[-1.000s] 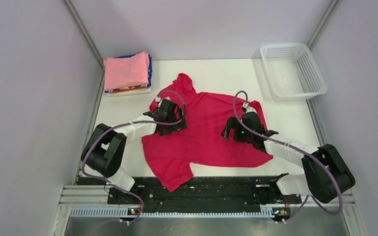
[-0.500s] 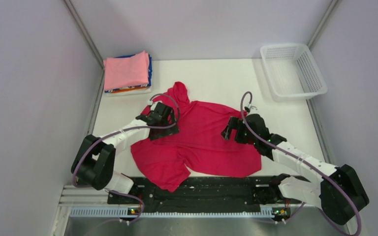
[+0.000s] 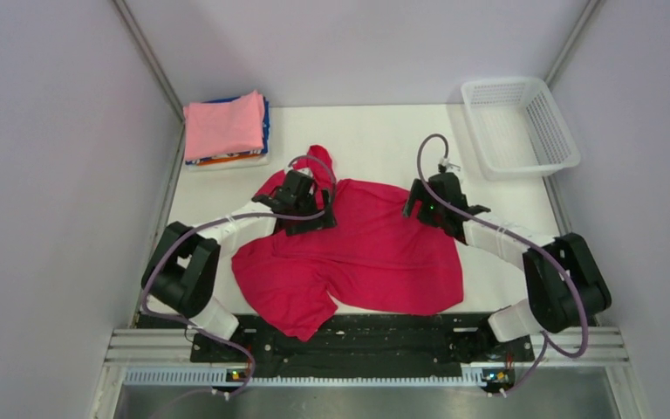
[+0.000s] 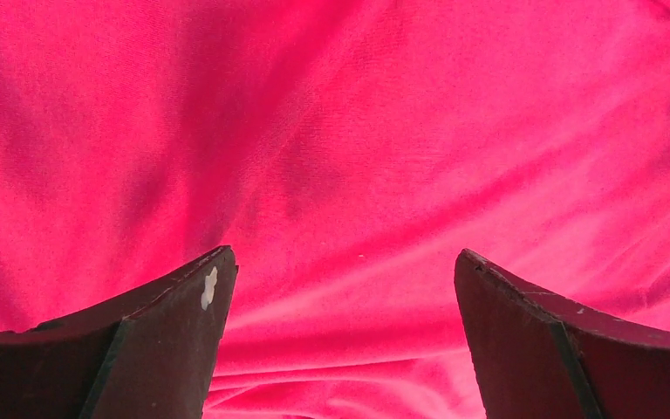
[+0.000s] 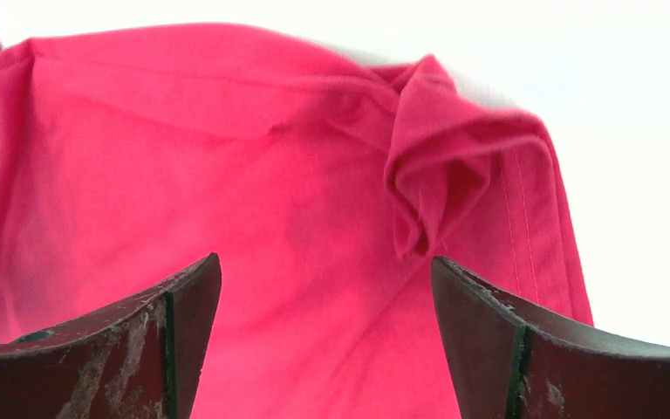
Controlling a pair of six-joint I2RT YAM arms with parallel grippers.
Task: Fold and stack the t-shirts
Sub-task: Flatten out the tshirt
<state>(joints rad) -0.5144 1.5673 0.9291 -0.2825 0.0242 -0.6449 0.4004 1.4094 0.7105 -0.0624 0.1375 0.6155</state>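
Observation:
A crimson-red t-shirt (image 3: 362, 253) lies rumpled and unfolded in the middle of the white table (image 3: 384, 140), one sleeve poking out toward the far side. My left gripper (image 3: 305, 202) hovers open over its far left part; the left wrist view shows only wrinkled red cloth (image 4: 340, 131) between the wide-apart jaws of the left gripper (image 4: 345, 271). My right gripper (image 3: 427, 202) is open over the shirt's far right corner, where a bunched hem fold (image 5: 440, 175) lies just ahead of the right gripper (image 5: 324, 271). Folded t-shirts sit stacked (image 3: 227, 127) at the far left, a light pink one on top.
A white plastic mesh basket (image 3: 519, 127) stands at the far right corner. Grey walls close in on the left and right. The shirt's near sleeve hangs over the black rail (image 3: 384, 336) at the table's front edge.
The red shirt slid toward the near edge and bunched up. My right gripper moved to its far right corner. My left gripper dipped left, then returned over the far left part.

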